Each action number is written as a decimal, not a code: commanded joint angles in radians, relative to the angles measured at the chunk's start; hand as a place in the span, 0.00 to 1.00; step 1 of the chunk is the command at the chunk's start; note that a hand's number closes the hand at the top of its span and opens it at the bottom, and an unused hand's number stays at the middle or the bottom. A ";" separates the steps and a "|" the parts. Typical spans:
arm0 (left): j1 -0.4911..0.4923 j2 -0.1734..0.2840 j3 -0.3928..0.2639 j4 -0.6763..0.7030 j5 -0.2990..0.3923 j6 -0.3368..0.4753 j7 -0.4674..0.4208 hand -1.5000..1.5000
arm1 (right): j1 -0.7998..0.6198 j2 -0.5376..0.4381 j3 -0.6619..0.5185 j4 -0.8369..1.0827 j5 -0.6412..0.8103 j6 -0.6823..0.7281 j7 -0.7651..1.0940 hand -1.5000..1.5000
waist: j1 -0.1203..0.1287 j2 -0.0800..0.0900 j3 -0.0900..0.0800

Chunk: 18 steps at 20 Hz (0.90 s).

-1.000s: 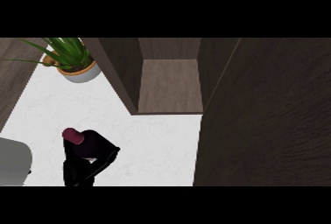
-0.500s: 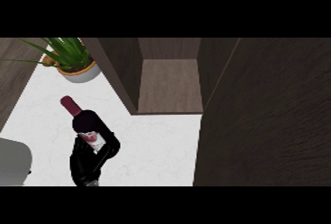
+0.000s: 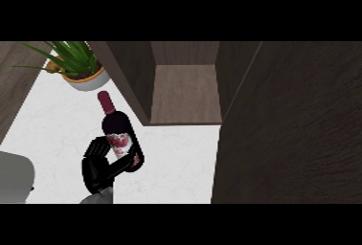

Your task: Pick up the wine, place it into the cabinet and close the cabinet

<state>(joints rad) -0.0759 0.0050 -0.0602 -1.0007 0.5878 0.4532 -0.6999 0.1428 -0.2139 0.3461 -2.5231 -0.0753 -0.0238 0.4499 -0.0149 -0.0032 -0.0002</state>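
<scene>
White tabletop (image 3: 176,158), open cabinet (image 3: 185,93) at back with bare shelf.
Left robot hand (image 3: 106,160) curled around wine (image 3: 117,131) (neck tilted up-left), held left of cabinet opening; potted plant (image 3: 78,67) at far-left edge.

One head view is looking steeply down onto the white counter (image 3: 63,119), facing toward its far edge, where a potted plant (image 3: 76,64) is sitting at the far left corner. The open cabinet (image 3: 185,91) is filling the upper middle, its door (image 3: 290,124) looming close at right.
</scene>
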 commanded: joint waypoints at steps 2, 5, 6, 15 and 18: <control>0.031 0.081 -0.030 -0.010 -0.019 -0.167 -0.018 1.00 | 0.042 -0.008 -0.006 -0.208 -0.066 -0.005 0.080 0.00 | 0.003 -0.002 0.000; 0.096 0.135 -0.113 -0.053 -0.037 -0.343 -0.008 1.00 | 0.033 0.001 -0.003 -0.158 -0.060 -0.003 0.045 0.00 | 0.004 -0.005 0.000; 0.130 0.172 -0.118 -0.055 -0.027 -0.447 -0.041 1.00 | 0.021 0.010 -0.009 -0.157 -0.057 -0.019 0.057 0.00 | 0.006 -0.006 -0.001; 0.119 0.193 -0.145 -0.247 -0.021 -0.498 0.028 1.00 | 0.031 -0.022 -0.030 -0.242 -0.069 -0.002 0.119 0.00 | 0.005 -0.001 0.000; 0.121 0.189 -0.196 -0.421 -0.032 -0.414 0.161 1.00 | 0.054 0.004 -0.010 -0.192 -0.064 0.003 0.053 0.00 | 0.007 -0.004 0.002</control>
<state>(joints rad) 0.0505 0.1888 -0.2215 -1.2887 0.5615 -0.0016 -0.6373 0.1405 -0.2018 0.3352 -2.5141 -0.0755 -0.0166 0.4334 -0.0079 -0.0057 0.0007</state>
